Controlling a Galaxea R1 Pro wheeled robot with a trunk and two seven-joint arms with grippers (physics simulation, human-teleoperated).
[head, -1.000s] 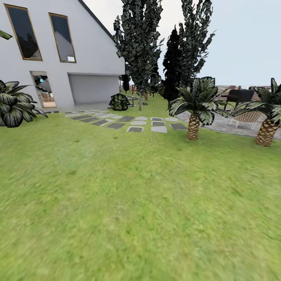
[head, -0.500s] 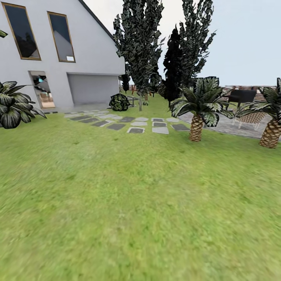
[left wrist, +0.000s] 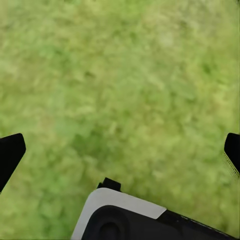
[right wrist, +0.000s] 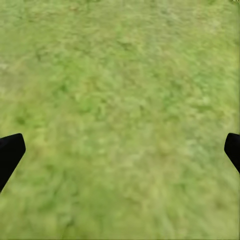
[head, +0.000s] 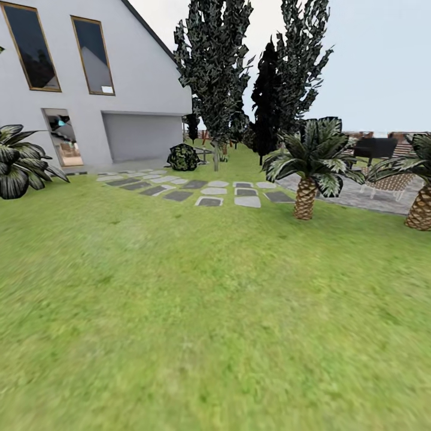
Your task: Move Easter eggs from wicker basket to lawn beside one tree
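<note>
The lawn [head: 197, 311] is spreading across most of the head view, running from the robot's feet up to the white house [head: 90, 84], which is standing as the landmark here. Beside the house's right corner a tall tree [head: 214, 66] with a pale trunk and dark jagged crown is rising, with a darker tree [head: 265, 96] just beyond it. In front of the house's garage door, grey stepping stones [head: 209, 190] are lying in the grass, and a small round bush [head: 182, 157] is sitting near the corner. Further right of the house, two small palms [head: 306, 173] are standing at the edge of a paved patch [head: 359, 194].

The robot is travelling, judging by the open grass ahead and nothing in hand. To do this step well, it is probably best to be scanning and turning until the basket comes into sight, while noting the pale-trunked tree by the house as a drop spot.

Both wrist cameras are looking down at grass. The left gripper [left wrist: 120, 150] and the right gripper [right wrist: 120, 150] are each showing dark fingertips at opposite edges, spread wide with nothing between them.

The basket and eggs are not to be seen from here. The furniture on the paving is too small to make out.
</note>
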